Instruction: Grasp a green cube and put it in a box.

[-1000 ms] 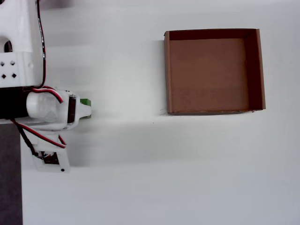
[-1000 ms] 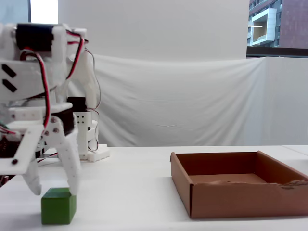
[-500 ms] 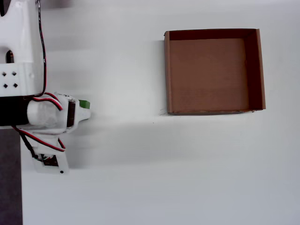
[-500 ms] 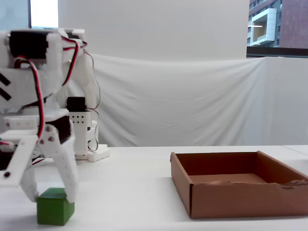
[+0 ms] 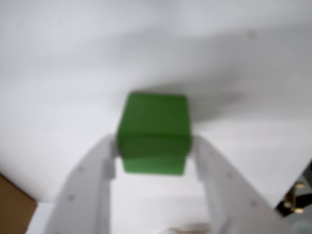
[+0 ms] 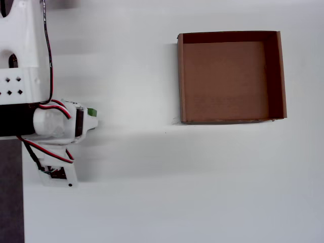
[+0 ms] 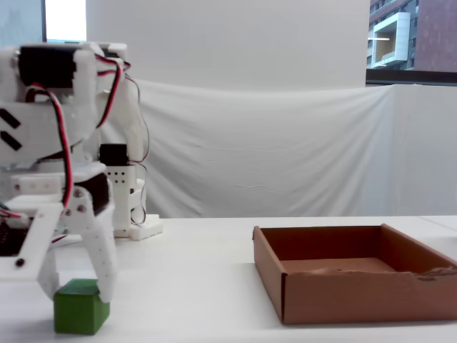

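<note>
A green cube sits on a white table, flanked by the two white fingers of the gripper, in the fixed view. The wrist view shows the green cube between the fingers, each side face at or very near a finger, with the gripper narrowed to about the cube's width. Whether it is truly clamped cannot be told; the cube appears to rest on the table. From overhead only a sliver of green shows past the arm's white housing, at the left of the picture.

The box, an open brown cardboard tray, stands well apart to the right in the overhead view, empty as far as can be seen. In the fixed view the box has low upright walls, the nearer wall slightly ragged along its top edge.

The step in hand looks to be the grasp itself. Done well, it would mean pressing evenly on both faces until the cube is firm, then lifting straight up before swinging toward the box, high enough to clear its wall.

The table is plain and uncluttered. A white cloth drapes the background, and a window at upper right shows buildings outside.
</note>
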Controlling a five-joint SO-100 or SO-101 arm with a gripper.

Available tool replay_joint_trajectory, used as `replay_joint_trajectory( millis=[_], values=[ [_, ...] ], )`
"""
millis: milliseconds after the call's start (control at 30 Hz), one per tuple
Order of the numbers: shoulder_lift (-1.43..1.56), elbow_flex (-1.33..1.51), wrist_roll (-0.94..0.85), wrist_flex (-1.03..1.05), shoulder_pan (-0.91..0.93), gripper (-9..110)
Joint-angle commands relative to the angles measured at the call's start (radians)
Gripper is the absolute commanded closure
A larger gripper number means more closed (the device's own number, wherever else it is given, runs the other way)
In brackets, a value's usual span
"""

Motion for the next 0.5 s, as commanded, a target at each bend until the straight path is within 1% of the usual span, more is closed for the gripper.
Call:
replay_joint_trajectory(
  millis=[0, 300, 467],
  values=[
    [0.014, -0.020, -0.003, -0.006, -0.012, 85],
    [0.023, -0.014, -0.002, -0.006, -0.012, 90],
    [0.046, 0.011, 0.000, -0.006, -0.014, 91]
  ],
)
